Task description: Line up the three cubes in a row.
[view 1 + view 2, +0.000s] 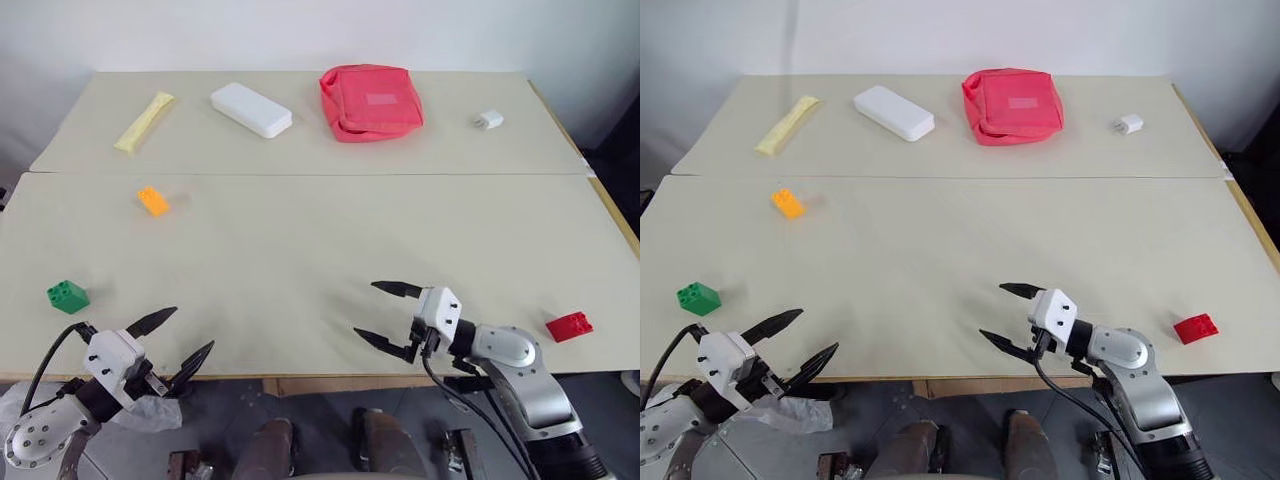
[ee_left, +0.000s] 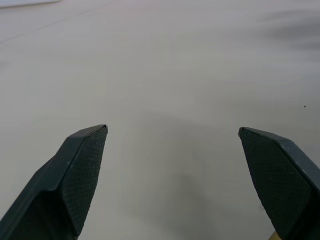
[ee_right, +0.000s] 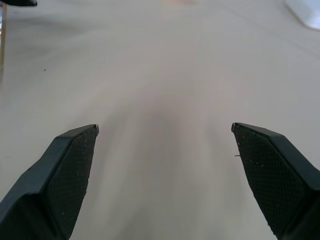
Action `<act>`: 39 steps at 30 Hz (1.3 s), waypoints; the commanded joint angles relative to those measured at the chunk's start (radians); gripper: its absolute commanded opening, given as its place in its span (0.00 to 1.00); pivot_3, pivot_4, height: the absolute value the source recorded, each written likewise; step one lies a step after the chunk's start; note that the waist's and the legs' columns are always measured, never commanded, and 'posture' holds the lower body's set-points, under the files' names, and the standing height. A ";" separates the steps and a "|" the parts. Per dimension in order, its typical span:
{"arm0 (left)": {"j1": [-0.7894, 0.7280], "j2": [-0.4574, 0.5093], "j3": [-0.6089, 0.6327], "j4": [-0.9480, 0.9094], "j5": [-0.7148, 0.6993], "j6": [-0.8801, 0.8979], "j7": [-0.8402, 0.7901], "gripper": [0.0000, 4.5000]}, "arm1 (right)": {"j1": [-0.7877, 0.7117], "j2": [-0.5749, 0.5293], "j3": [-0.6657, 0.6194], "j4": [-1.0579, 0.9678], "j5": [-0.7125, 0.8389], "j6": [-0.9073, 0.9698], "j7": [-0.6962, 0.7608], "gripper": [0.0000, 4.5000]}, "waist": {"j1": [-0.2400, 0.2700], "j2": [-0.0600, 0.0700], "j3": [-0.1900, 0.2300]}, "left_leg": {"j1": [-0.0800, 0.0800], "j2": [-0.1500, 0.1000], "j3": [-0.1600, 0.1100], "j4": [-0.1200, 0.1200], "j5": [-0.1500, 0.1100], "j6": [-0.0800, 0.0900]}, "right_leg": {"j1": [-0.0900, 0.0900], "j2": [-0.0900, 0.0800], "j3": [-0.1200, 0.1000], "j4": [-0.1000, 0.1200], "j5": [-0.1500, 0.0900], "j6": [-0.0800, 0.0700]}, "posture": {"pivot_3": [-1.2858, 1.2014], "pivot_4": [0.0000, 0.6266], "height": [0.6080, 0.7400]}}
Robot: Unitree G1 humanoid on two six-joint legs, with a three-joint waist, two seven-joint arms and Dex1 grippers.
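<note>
While both claws gape empty, a red pouch [image 1: 370, 102], white case [image 1: 251, 109] and yellow packet [image 1: 144, 121] line the table's [image 1: 300, 250] far edge.

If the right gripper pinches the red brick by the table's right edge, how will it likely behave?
The red brick looks like rigid molded plastic, so probably stiff and light. It lies flat, so rolling seems unlikely. Its smooth sides may slip or skid on the table if the right gripper, now open, nudges it.
</note>
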 commanded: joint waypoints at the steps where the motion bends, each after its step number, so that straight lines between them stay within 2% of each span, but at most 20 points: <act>1: -0.044 0.029 -0.016 -0.008 -0.011 0.013 -0.019 0.99 | -0.005 -0.021 -0.029 -0.073 0.045 0.041 -0.007 1.00 | 0.002 0.000 0.000 | 0.000 0.000 0.000 0.000 0.000 0.000 | 0.000 0.000 0.000 0.000 0.000 0.000 | 0.52 0.24 1.00; 5: -0.115 0.048 -0.090 -0.038 -0.050 0.086 -0.058 0.99 | 0.022 -0.063 -0.113 -0.146 0.092 0.100 -0.038 1.00 | 0.001 0.000 0.000 | 0.000 0.000 0.000 0.000 0.000 0.000 | 0.000 0.000 0.000 0.001 0.000 0.000 | 0.52 0.24 1.00; 7: -0.216 0.042 -0.167 -0.031 -0.078 0.119 -0.097 0.99 | 0.065 -0.088 -0.203 -0.224 0.129 0.158 -0.084 1.00 | 0.012 0.001 0.000 | 0.000 0.000 -0.001 0.000 0.000 0.000 | 0.000 0.000 -0.001 0.001 0.000 0.000 | 0.52 0.24 1.00; 10: -0.356 0.017 -0.274 0.003 -0.064 0.133 -0.132 0.99 | 0.141 -0.111 -0.354 -0.319 0.176 0.227 -0.153 1.00 | 0.025 0.000 0.000 | -0.001 -0.001 -0.002 0.001 0.000 0.000 | 0.000 0.000 -0.002 0.001 0.000 0.000 | 0.52 0.24 1.00; 13: -0.505 -0.009 -0.386 0.064 -0.048 0.149 -0.193 0.99 | 0.241 -0.107 -0.595 -0.385 0.244 0.302 -0.235 1.00 | 0.033 0.002 -0.001 | -0.001 -0.002 -0.002 0.002 0.000 0.000 | 0.001 0.000 -0.002 0.004 0.000 0.001 | 0.52 0.24 1.00; 18: -0.668 -0.032 -0.487 0.149 -0.064 0.175 -0.299 0.99 | 0.422 -0.054 -0.922 -0.359 0.280 0.304 -0.287 1.00 | 0.024 0.002 -0.001 | 0.000 -0.001 0.000 0.001 0.000 0.000 | 0.002 0.002 -0.002 0.005 0.001 0.001 | 0.52 0.24 1.00; 22: -0.763 -0.043 -0.522 0.219 -0.066 0.183 -0.367 0.99 | 0.622 0.004 -1.086 -0.213 0.268 0.211 -0.199 1.00 | 0.025 0.003 -0.002 | 0.000 -0.001 0.001 0.001 0.001 0.001 | 0.002 0.003 -0.001 0.005 0.001 0.001 | 0.52 0.24 1.00; 25: -0.785 -0.037 -0.526 0.268 -0.050 0.149 -0.411 0.99 | 0.700 0.018 -1.111 -0.106 0.255 0.152 -0.157 1.00 | 0.020 0.004 -0.003 | 0.001 -0.001 0.002 0.000 0.001 0.002 | 0.003 0.003 0.000 0.004 0.001 0.002 | 0.52 0.24 1.00; 30: -0.783 -0.029 -0.508 0.307 -0.023 0.098 -0.419 0.99 | 0.760 -0.030 -1.093 -0.048 0.269 0.160 -0.078 1.00 | 0.000 0.004 -0.003 | 0.007 0.000 0.009 -0.001 0.000 0.003 | 0.003 0.002 0.009 0.003 0.001 0.002 | 0.52 0.24 1.00; 34: -0.756 -0.009 -0.497 0.303 -0.024 0.097 -0.422 0.99 | 0.730 -0.155 -1.092 -0.053 0.348 0.295 -0.032 1.00 | -0.004 0.004 -0.003 | 0.012 0.001 0.014 -0.003 0.000 0.004 | 0.005 0.003 0.014 0.004 0.001 0.002 | 0.52 0.24 1.00; 36: -0.744 -0.011 -0.500 0.298 -0.014 0.087 -0.410 0.99 | 0.710 -0.250 -1.041 -0.064 0.360 0.407 -0.019 1.00 | -0.002 0.005 -0.003 | 0.014 0.002 0.015 -0.003 0.000 0.004 | 0.005 0.003 0.015 0.004 0.001 0.002 | 0.52 0.24 1.00; 39: -0.735 -0.022 -0.499 0.291 -0.005 0.077 -0.385 0.99 | 0.646 -0.332 -0.983 -0.047 0.367 0.502 -0.032 1.00 | 0.002 0.004 -0.003 | 0.014 0.003 0.015 -0.003 -0.001 0.004 | 0.006 0.003 0.015 0.004 0.001 0.002 | 0.52 0.24 1.00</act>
